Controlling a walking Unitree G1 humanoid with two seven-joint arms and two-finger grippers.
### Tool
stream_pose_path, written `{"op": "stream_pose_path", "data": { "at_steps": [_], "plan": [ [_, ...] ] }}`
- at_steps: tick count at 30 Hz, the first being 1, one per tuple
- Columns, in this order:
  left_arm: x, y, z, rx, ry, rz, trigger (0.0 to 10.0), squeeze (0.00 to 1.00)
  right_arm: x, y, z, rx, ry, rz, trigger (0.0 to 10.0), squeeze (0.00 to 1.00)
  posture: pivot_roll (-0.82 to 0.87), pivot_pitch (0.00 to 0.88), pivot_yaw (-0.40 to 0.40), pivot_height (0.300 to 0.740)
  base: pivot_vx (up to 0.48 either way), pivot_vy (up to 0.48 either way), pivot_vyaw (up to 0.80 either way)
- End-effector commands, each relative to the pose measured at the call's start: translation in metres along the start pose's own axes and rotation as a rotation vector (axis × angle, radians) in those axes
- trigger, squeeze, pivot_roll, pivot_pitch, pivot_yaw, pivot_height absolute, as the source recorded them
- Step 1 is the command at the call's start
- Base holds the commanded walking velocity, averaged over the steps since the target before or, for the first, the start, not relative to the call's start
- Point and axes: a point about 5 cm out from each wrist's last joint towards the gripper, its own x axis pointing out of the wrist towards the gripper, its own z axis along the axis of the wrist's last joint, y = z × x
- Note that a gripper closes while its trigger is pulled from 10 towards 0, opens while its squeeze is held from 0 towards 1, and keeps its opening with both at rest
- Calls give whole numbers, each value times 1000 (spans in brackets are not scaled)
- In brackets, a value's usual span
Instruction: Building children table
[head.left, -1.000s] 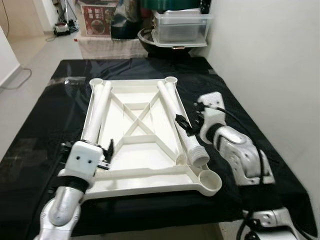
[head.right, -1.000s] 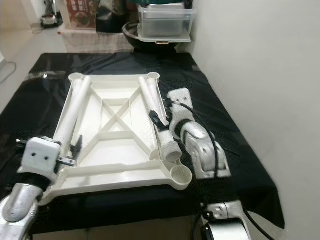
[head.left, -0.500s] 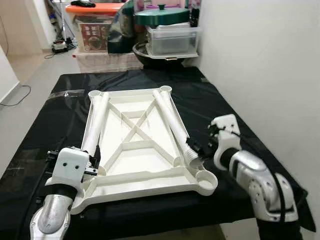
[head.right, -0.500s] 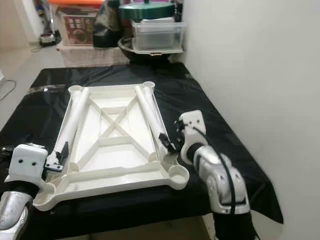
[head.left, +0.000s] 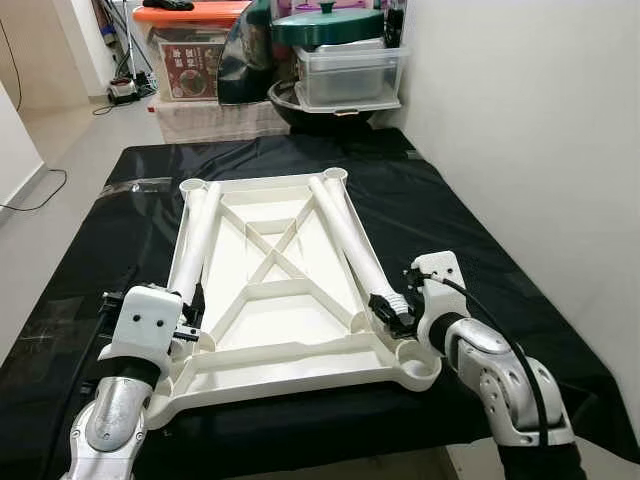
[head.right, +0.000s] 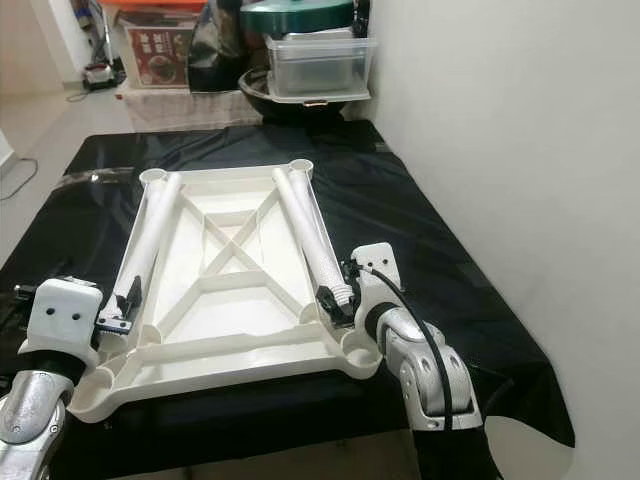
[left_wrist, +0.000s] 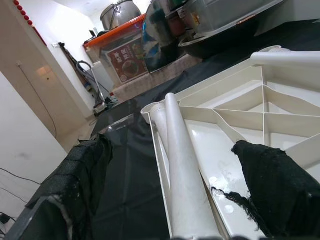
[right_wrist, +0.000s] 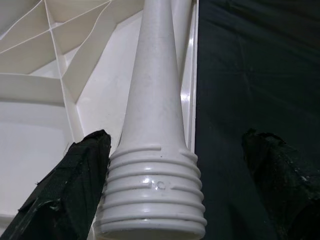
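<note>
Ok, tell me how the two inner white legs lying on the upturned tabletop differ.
The left leg lies nearly straight along the tabletop's left edge; the right leg slants, its near end angling outward. The right leg shows a threaded end by the right gripper; the left leg's near end is hidden behind the left gripper. Both are white, tapered, and lie flat with a gripper open around the near end.

Lay covered in a black cloth (head.left: 470, 240), a low platform carrying one white upturned plastic tabletop (head.left: 290, 300) flat at centre, ribbed underside up, with four white legs (head.left: 345, 235) resting lengthwise inside it along its left and right edges.
</note>
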Motion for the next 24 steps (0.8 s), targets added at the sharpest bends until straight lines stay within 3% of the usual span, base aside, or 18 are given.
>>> {"op": "stream_pose_path", "data": {
  "at_steps": [1, 8, 22, 23, 24],
  "plan": [
    [1, -1, -2, 4, 10, 4, 10000, 0, 4, 3, -5, 2, 14, 7, 10000, 0, -20, 0, -32, 740, 0, 0, 0],
    [4, -3, -2, 2, 4, -3, 10000, 0, 5, 19, -10, -20, 35, 110, 10000, 0, -22, 0, -29, 740, 0, 0, 0],
    [5, -3, -2, 7, 1, -8, 10000, 0, 9, 13, -23, -16, 81, 74, 10000, 0, -18, 0, -25, 740, 0, 0, 0],
    [6, -3, -2, 10, 0, -10, 10000, 0, 11, 9, -20, 16, 51, 43, 0, 0, -12, 0, -26, 740, 0, 0, 0],
    [7, -4, -2, 12, -1, -11, 10000, 0, 12, 6, -18, 41, 28, 20, 0, 0, -12, 0, -26, 740, 0, 0, 0]
  ]
}}
